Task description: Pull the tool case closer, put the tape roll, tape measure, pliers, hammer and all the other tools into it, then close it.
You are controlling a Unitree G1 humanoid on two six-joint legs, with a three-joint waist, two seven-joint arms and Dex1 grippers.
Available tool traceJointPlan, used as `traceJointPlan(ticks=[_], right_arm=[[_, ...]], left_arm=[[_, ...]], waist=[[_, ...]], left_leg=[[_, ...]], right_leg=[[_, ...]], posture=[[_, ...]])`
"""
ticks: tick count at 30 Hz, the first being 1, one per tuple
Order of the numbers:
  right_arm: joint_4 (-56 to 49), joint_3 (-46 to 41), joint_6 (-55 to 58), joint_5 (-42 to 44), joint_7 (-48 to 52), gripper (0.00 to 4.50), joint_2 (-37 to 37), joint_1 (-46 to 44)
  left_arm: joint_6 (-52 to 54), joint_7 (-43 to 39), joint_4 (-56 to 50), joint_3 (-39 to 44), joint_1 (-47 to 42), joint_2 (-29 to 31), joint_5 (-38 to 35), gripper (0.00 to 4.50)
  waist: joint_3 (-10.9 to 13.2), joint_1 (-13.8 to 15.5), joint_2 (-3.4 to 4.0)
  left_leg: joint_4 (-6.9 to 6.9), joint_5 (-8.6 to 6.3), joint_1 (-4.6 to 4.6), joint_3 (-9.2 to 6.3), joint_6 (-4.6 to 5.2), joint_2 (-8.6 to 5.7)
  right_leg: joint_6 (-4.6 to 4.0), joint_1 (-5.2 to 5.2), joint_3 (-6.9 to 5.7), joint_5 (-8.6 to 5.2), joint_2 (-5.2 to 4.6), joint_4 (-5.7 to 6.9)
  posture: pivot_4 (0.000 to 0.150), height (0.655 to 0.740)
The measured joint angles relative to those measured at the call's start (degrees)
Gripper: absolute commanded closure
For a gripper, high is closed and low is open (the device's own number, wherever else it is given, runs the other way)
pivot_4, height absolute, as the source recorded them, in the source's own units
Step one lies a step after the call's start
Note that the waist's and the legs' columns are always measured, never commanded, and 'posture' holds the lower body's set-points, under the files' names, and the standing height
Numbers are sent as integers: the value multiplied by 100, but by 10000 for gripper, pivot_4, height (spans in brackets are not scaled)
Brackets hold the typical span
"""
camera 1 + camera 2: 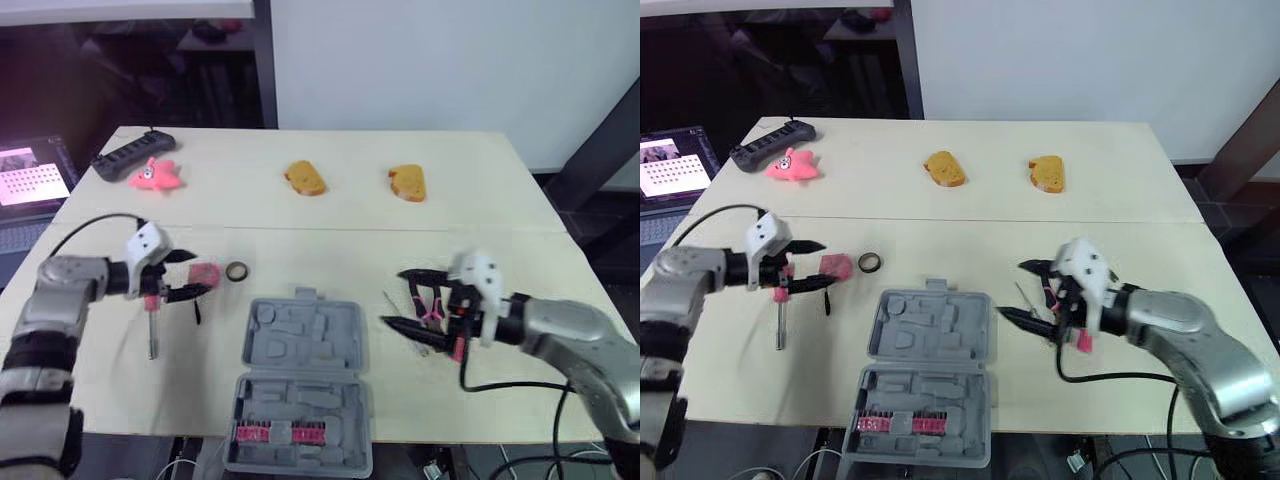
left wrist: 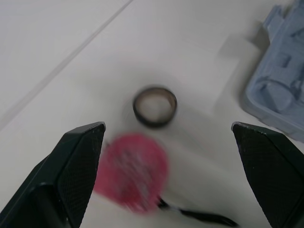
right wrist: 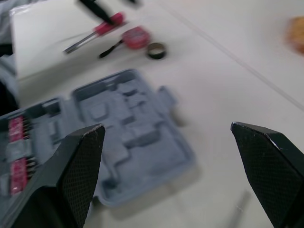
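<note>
Overhead, the grey moulded case [image 1: 303, 385] lies open at the table's 6 o'clock. The left gripper [image 1: 200, 273] gapes by the round pink tape measure [image 1: 836, 264], with the black tape roll [image 1: 237, 271] at its 3 o'clock. The right gripper [image 1: 392, 296], spread, hovers over the pliers [image 1: 432, 312]. From the right wrist, knurled fingers [image 3: 80, 175] frame the case.

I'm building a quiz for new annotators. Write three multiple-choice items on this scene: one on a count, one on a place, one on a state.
1. How many bread pieces lie on the table?
A) one B) two C) four
2. Where is the tape roll?
A) in the case B) between the bread pieces C) beside the tape measure
3. The case is:
A) open B) shut C) upside down

Answers:
1 B: two pieces lie at the far side.
2 C: the black ring lies on the table next to the pink measure, left of the case.
3 A: both moulded halves lie flat, facing up.
</note>
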Motion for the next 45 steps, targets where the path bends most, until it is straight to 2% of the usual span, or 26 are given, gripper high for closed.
traceJointPlan(ticks=[4, 7, 10, 13, 20, 27, 30, 37, 38, 45], right_arm=[[35, 711, 95, -286, -91, 191, 90, -701], [101, 1029, 107, -445, -166, 191, 191, -991], [127, 1222, 163, -555, -316, 191, 354, -1109], [106, 1259, 239, -634, -464, 191, 430, -1118], [-259, 1153, 585, -623, -868, 191, 491, -866], [-623, 1013, 952, -511, -1213, 191, 591, -771], [-684, 982, 1052, -500, -1319, 0, 628, -749], [-704, 964, 1133, -474, -1478, 0, 707, -714], [-704, 970, 1134, -475, -1502, 0, 735, -714], [-701, 1002, 1130, -488, -1573, 0, 781, -715]], left_arm=[[-557, -846, 1333, -625, -993, -184, 568, 93], [-946, -1107, 2055, -940, -1481, -394, 975, 93], [-1290, -873, 2626, -1268, -1927, -617, 1513, 93], [-1377, -742, 2898, -1325, -2118, -800, 1745, 93], [-1454, -366, 3241, -1506, -2173, -1138, 2202, 93], [-1449, 288, 3359, -1583, -2111, -1233, 2611, 93], [-1456, 376, 3362, -1573, -2094, -1271, 2665, 8429], [-1441, 544, 3370, -1510, -2094, -1304, 2671, 42451], [-1434, 593, 3369, -1480, -2104, -1305, 2661, 43867], [-1421, 603, 3403, -1388, -2114, -1288, 2661, 43867]], waist=[[0, 4, 0], [1, 10, -2], [1, 16, -2], [1, 9, -2], [1, 3, -2], [1, 8, -3], [1, 10, -2], [1, 9, -2], [1, 9, -3], [1, 7, -3]], left_leg=[[3, -5, -3, 0, 10, -1], [8, -5, -4, -3, 10, -1], [11, -5, -5, -7, 10, -1], [12, -5, -5, -8, 10, -1], [20, -3, -1, -13, 9, -1], [40, -3, 0, -16, 9, -1], [41, -3, 1, -16, 9, -2], [42, -3, 1, -17, 9, -2], [42, -3, 1, -17, 9, -2], [42, -3, 1, -18, 9, -2]], right_leg=[[0, 1, -5, -1, 1, -1], [0, 2, -6, 0, 0, 3], [0, 3, -9, 0, 0, 8], [1, 3, -9, 0, 0, 10], [0, 1, -10, 0, 1, 31], [0, 3, -10, 0, 4, 55], [0, 4, -10, 0, 3, 54], [0, 4, -11, 0, 4, 56], [0, 4, -11, 0, 4, 56], [0, 4, -11, 0, 4, 56]], posture=[[1500, 7400], [1500, 7400], [1500, 7400], [1500, 7400], [1500, 7400], [1500, 7400], [1500, 7400], [1500, 7400], [1500, 7400], [1500, 7400]])
